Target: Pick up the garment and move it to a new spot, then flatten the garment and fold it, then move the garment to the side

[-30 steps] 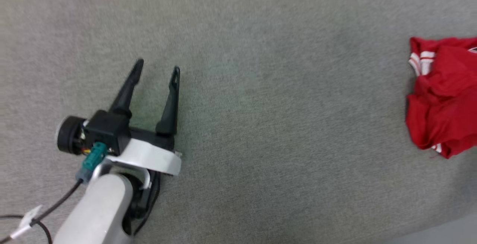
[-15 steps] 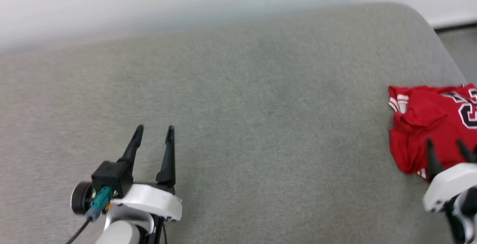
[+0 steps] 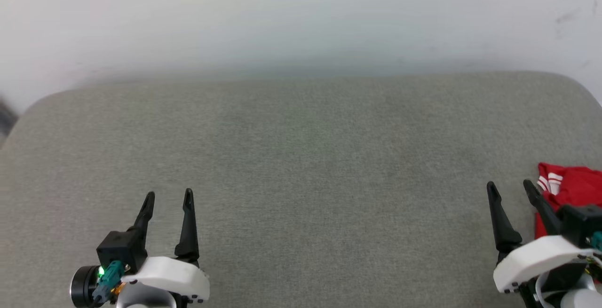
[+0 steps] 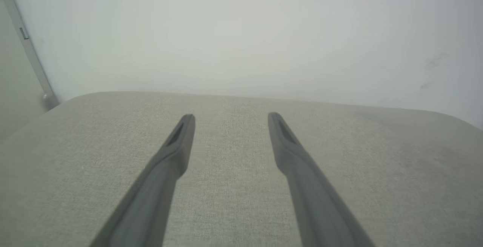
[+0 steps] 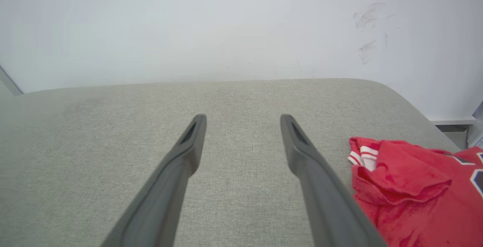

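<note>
The garment [image 3: 573, 188] is a crumpled red shirt with red-white striped trim, lying at the far right edge of the grey cushioned surface [image 3: 301, 157]. In the right wrist view the garment [image 5: 411, 190] lies just right of my fingers, part of a black print showing at its right edge. My right gripper [image 3: 510, 186] stands open just left of the garment, nothing between its fingers. My left gripper [image 3: 168, 195] is open at the lower left, far from the garment, over bare fabric. In the left wrist view, the left gripper [image 4: 231, 118] points at the wall.
A pale wall [image 3: 301, 16] rises behind the surface's rounded far edge. The surface's right corner curves off near a dark floor strip [image 5: 451, 128]. A grey vertical bar [image 4: 30, 51] stands at the left.
The head camera has tilted up, so the wall has come into view and both grippers sit lower in the picture. The right gripper has come in beside the garment. Both stay open.
</note>
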